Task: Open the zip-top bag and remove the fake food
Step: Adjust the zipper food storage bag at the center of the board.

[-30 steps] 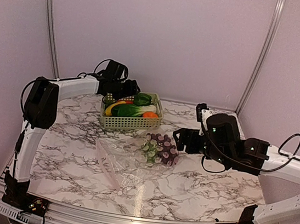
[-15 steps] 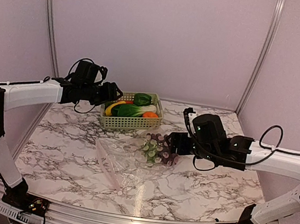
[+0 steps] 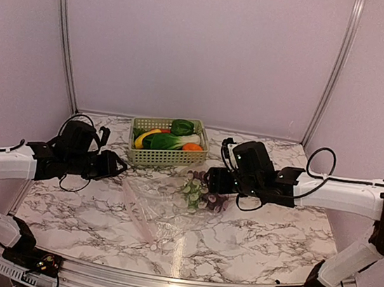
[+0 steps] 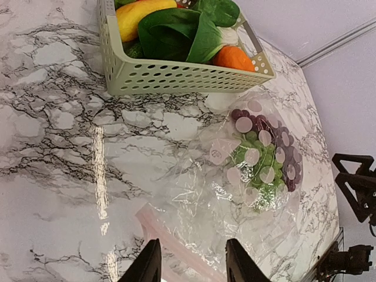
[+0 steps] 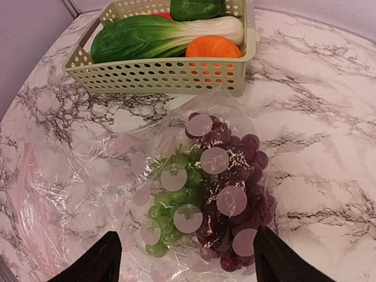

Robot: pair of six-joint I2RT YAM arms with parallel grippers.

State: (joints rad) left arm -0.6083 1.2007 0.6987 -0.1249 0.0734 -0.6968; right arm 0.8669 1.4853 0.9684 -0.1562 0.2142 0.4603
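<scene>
The zip-top bag (image 3: 166, 209) lies flat on the marble in front of the basket, its pinkish zip strip (image 4: 176, 245) along the near-left edge. Inside it, at the far right end, sit a purple grape bunch (image 5: 238, 176) and a green one (image 5: 167, 202). More fake food fills the basket: a yellow piece (image 4: 141, 12), leafy greens (image 5: 158, 35) and an orange piece (image 5: 212, 47). My left gripper (image 4: 191, 267) hovers open over the zip strip and holds nothing. My right gripper (image 5: 188, 264) stands partly open just above the grapes, one finger on each side of the bunches.
The pale green lattice basket (image 3: 165, 157) stands at the back middle, just beyond the bag. Both arms reach inward low over the table, the left gripper (image 3: 115, 165) from the left and the right gripper (image 3: 209, 181) from the right. Walls and metal posts enclose the back.
My left arm has swung away from the basket toward the bag's left side, its jaws narrowing. The right arm has moved left over the grapes.
</scene>
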